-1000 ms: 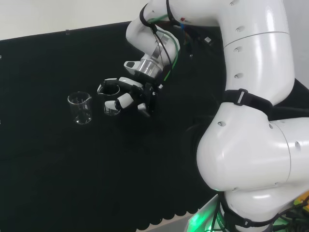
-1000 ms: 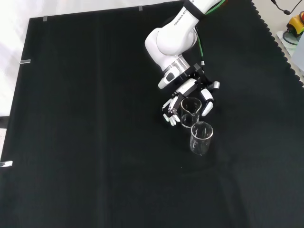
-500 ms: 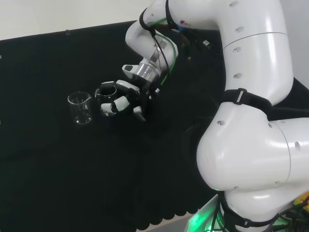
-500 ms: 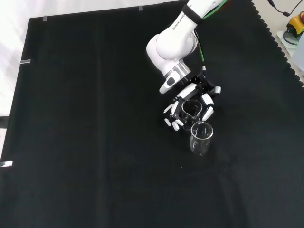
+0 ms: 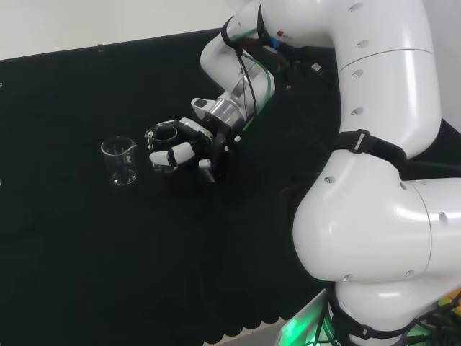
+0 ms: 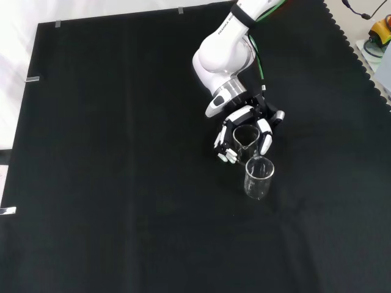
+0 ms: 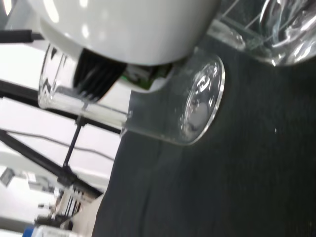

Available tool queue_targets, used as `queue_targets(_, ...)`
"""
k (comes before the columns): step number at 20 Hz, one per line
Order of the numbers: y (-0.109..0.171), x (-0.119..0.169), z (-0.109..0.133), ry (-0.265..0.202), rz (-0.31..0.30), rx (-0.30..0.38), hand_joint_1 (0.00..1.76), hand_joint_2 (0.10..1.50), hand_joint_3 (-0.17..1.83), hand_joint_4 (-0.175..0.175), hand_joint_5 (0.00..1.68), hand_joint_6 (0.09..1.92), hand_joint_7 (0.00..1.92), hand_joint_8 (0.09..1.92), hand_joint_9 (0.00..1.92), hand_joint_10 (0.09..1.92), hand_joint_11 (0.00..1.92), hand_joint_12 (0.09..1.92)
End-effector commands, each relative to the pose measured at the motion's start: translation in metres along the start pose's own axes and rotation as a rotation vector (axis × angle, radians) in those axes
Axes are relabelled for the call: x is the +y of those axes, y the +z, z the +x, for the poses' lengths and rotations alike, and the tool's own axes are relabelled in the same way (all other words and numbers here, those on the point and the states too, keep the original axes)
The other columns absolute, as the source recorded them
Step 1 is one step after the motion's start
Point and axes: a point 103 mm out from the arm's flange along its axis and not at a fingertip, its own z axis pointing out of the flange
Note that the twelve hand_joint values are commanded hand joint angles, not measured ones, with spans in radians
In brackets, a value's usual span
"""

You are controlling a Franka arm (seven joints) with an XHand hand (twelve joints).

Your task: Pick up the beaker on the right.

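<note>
Two clear glass beakers stand close together on the black cloth. In the head view the free beaker [image 5: 119, 163] stands to the left, and the other beaker [image 5: 163, 163] sits inside the hand [image 5: 189, 148], just to its right. In the front view the hand [image 6: 243, 115] comes from above, with fingers [image 6: 226, 154] on one side of the held beaker [image 6: 244, 137] and the thumb on the other, curled round it. The free beaker [image 6: 259, 177] stands just below it. The wrist view shows the held beaker [image 7: 163, 111] close up under a blurred white part of the hand [image 7: 128, 24]. I cannot tell whether it is off the cloth.
The arm's big white links [image 5: 374, 180] take up the head view's right side. The cloth's scalloped edge [image 6: 360, 58] runs down the front view's right. The free beaker [image 7: 269, 29] stands very near the held one.
The fingers have drawn in around the beaker, and the wrist has turned and shifted slightly. The free beaker has stayed put.
</note>
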Motion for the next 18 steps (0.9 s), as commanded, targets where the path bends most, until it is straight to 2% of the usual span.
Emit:
queue_targets(1, -0.019, 0.001, 0.021, -0.002, -0.117, -0.098, 1.43, 0.55, 0.84, -0.171, 1.13, 0.87, 1.36, 0.70, 1.27, 0.78, 1.04, 0.88)
queue_targets(3, -0.015, 0.008, 0.027, 0.000, -0.121, -0.131, 1.44, 0.54, 0.83, -0.175, 1.17, 0.79, 1.41, 0.62, 1.32, 0.72, 1.09, 0.83)
queue_targets(4, -0.021, 0.005, 0.032, -0.005, -0.129, -0.156, 1.44, 0.53, 0.83, -0.175, 1.18, 0.77, 1.42, 0.60, 1.33, 0.71, 1.10, 0.83)
queue_targets(5, -0.032, -0.002, 0.034, -0.013, -0.134, -0.154, 1.44, 0.53, 0.83, -0.175, 1.19, 0.75, 1.43, 0.58, 1.34, 0.69, 1.11, 0.82)
queue_targets(9, -0.042, -0.004, 0.042, -0.025, -0.149, -0.157, 1.44, 0.53, 0.82, -0.175, 1.20, 0.71, 1.44, 0.54, 1.36, 0.67, 1.12, 0.81)
queue_targets(14, -0.038, 0.000, 0.046, -0.027, -0.150, -0.170, 1.44, 0.52, 0.82, -0.175, 1.21, 0.69, 1.46, 0.51, 1.38, 0.65, 1.13, 0.80)
queue_targets(18, -0.049, -0.008, 0.045, -0.031, -0.153, -0.151, 1.45, 0.51, 0.82, -0.175, 1.23, 0.64, 1.47, 0.46, 1.43, 0.57, 1.15, 0.78)
